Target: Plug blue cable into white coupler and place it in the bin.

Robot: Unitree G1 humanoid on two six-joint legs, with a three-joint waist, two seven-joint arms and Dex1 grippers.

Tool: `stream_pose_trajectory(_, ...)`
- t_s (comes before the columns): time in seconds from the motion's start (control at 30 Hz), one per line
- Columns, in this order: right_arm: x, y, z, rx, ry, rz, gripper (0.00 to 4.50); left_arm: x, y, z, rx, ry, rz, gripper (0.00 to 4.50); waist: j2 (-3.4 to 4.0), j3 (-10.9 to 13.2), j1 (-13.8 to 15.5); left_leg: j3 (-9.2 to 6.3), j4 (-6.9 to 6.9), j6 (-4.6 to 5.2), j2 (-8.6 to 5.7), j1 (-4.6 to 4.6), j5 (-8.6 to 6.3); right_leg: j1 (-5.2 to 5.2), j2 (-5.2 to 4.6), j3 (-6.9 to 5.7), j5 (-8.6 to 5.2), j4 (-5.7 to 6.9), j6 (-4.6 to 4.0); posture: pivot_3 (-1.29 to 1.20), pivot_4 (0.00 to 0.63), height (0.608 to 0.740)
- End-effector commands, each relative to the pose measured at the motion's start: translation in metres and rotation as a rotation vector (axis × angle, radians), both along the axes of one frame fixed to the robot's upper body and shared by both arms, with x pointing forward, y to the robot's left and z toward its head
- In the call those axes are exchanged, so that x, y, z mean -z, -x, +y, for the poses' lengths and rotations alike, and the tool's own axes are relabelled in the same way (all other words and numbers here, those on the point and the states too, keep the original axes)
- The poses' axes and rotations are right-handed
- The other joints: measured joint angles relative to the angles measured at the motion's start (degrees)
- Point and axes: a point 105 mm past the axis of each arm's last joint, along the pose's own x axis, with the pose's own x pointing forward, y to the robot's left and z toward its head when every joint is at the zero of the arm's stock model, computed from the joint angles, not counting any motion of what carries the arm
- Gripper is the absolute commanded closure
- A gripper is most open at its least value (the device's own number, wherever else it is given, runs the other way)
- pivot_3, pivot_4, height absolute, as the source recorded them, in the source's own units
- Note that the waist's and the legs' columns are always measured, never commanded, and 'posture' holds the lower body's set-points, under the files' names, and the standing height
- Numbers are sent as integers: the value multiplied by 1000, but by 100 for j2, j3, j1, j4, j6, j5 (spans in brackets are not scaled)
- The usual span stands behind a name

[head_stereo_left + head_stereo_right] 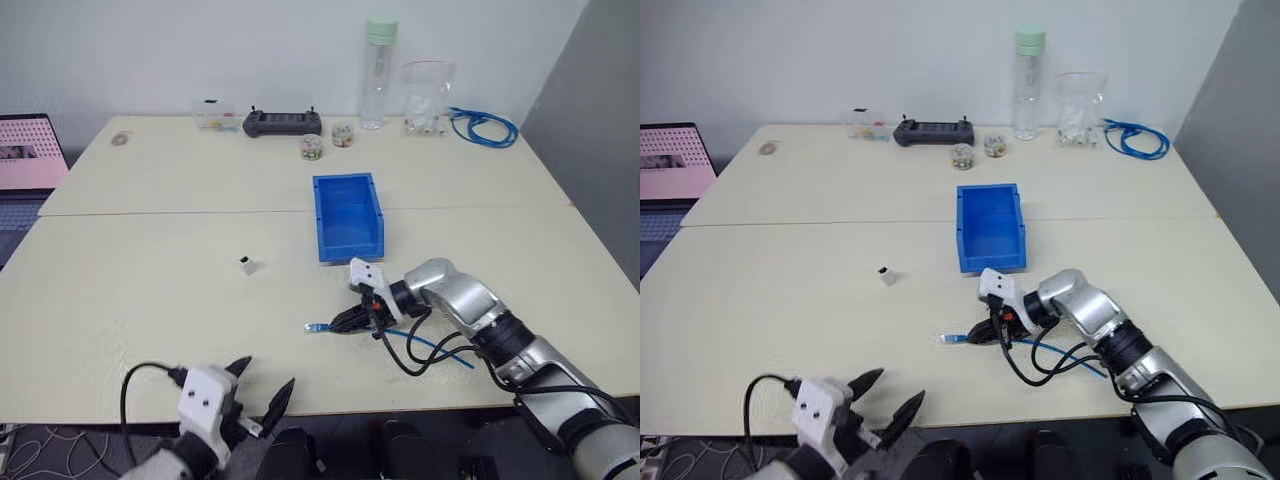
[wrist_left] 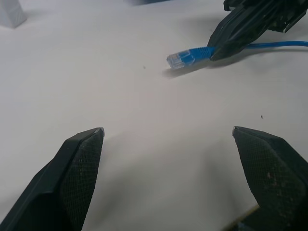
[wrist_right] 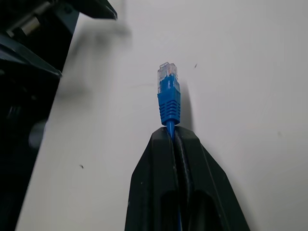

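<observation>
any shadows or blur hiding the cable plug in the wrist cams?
Right wrist view: the plug of the blue cable is crisp, casting a narrow shadow on the table; a dark, soft-edged blur sits at one side. Left wrist view: the plug is sharp with a soft shadow under it, right hand clamping the cable; left hand's fingertips in focus, spread apart.

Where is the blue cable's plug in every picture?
Left eye view: the plug lies on the table, sticking out of the right tool near the front edge.
Right eye view: the plug, same spot, in front of the bin.
Left wrist view: the plug, beyond the open left tool.
Right wrist view: the plug, just past the shut tool.
Shared landmark: the right tool pinching the cable.
</observation>
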Motion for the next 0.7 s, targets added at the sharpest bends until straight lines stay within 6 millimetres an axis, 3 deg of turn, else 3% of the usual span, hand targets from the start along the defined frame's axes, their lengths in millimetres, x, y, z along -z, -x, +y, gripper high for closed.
stream_pose_trajectory(0.03,-8,-3,7,-78,1,-55,4483,-16,1,-2,-37,-9,-79,0,1,4,-26,-2,-1,0,1,0,0,-1,2,-1,-1,4,-2,0,150,740)
stream_pose_trajectory(0.2,4,-3,-1,-54,18,-49,3439,-10,2,-4,9,-10,-61,0,2,4,-59,-6,-1,0,1,1,0,-1,4,-7,-8,8,-3,0,150,740)
stream_pose_trajectory(0.43,-22,0,-29,76,-57,-68,1570,-25,-31,5,226,-112,-137,0,5,6,2,-31,6,-1,-2,0,1,2,5,-32,-14,22,3,0,150,740)
stream_pose_trajectory(0.6,-63,31,-52,225,-180,-49,203,-29,-61,0,599,-284,-201,0,15,12,18,-62,4,-3,-4,-16,1,2,2,-79,-2,23,-31,0,150,740)
stream_pose_trajectory(0.7,-75,53,-60,265,-203,-31,29,-21,-66,-4,790,-324,-177,0,19,13,-8,-82,-2,-4,-1,-19,1,3,5,-87,-7,25,-41,0,150,740)
